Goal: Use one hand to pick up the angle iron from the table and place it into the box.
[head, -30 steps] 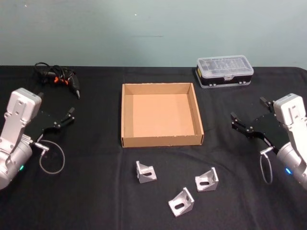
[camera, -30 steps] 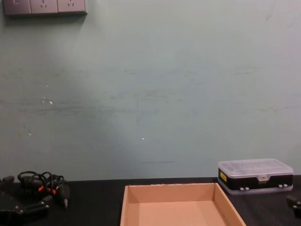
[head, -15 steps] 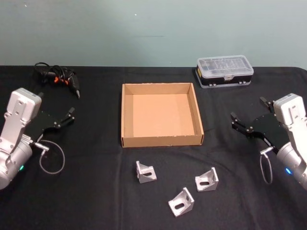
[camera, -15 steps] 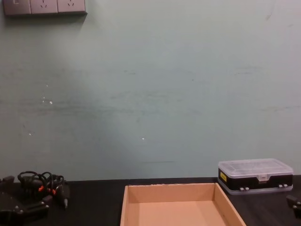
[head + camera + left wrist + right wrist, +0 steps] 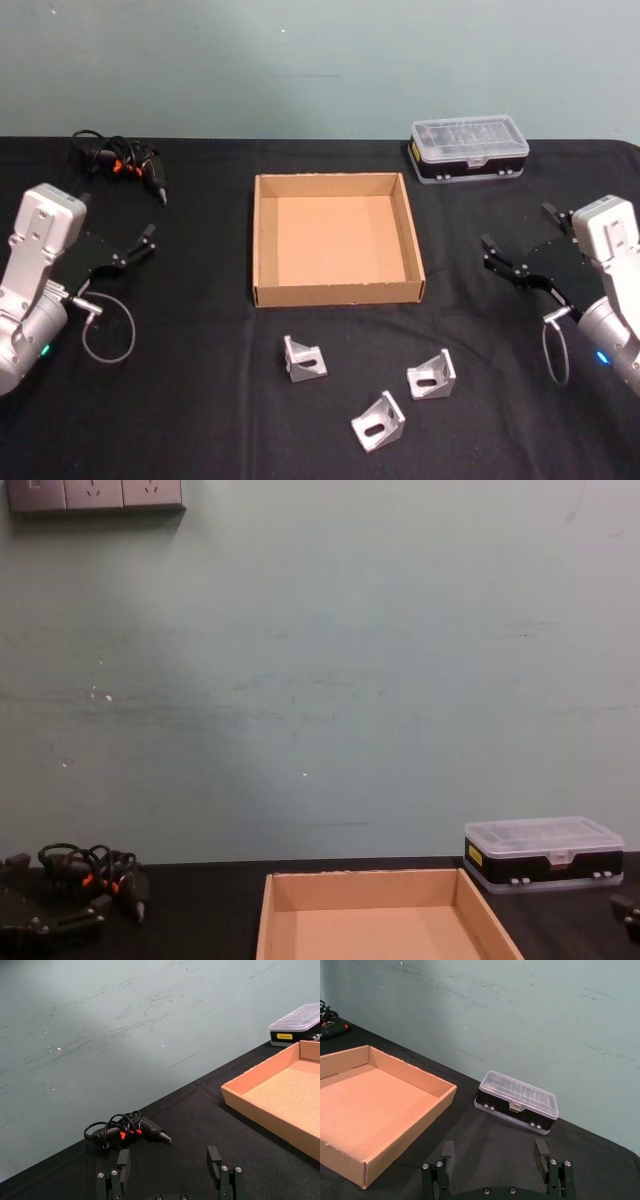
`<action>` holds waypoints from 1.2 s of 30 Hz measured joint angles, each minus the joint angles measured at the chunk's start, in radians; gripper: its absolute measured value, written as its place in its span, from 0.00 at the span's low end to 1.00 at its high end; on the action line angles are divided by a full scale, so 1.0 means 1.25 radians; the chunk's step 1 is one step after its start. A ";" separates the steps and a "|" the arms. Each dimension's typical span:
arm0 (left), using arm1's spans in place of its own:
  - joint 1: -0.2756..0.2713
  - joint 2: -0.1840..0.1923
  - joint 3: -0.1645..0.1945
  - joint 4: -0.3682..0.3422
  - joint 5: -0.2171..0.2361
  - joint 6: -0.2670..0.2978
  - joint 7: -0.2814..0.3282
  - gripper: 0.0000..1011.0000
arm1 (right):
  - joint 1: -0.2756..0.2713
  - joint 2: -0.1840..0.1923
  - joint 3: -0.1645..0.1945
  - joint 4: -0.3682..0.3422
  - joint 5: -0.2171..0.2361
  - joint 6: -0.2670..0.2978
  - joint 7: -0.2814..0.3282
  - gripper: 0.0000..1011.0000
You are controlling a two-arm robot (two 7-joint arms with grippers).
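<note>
Since the left angle iron (image 5: 303, 359), the right angle iron (image 5: 432, 374) and the near angle iron (image 5: 379, 421) all lie on the bench (image 5: 200, 400), you have the whole task ahead of you, as far as the views show. They sit in a loose group just in front of the box (image 5: 335, 293), apart from one another and from its front wall. The near one lies closest to the robot. The box's tan floor is bare.

Your left claw (image 5: 138, 248) is well to the left of the box with its fingers spread and nothing between them. Your right claw (image 5: 520, 232) is well to the right, also spread and empty. Neither is over a bracket.

What remains, by my reading, is everything: bring one claw down over a bracket, pinch it, lift it over the low wall and let go inside. The right claw looks nearer the right angle iron, and the left claw nearer the left one.

At the back of the bench, the plastic case (image 5: 468, 148) and the cabled tool (image 5: 125, 165) lie clear of that path.
</note>
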 joint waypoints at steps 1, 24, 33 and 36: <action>0.000 0.000 0.000 0.000 0.000 0.000 0.000 0.99 | -0.001 0.000 0.002 -0.001 0.001 -0.001 0.003 0.99; 0.000 0.000 0.000 0.000 0.000 0.000 0.000 0.99 | -0.049 0.169 0.078 -0.169 0.098 0.056 0.272 0.99; 0.000 0.000 0.000 0.000 0.000 0.000 0.000 0.99 | -0.005 0.256 0.071 -0.196 0.120 0.077 0.476 0.99; 0.000 0.000 0.000 0.000 0.000 0.000 0.000 0.99 | 0.020 0.276 0.059 -0.195 0.116 0.076 0.542 0.99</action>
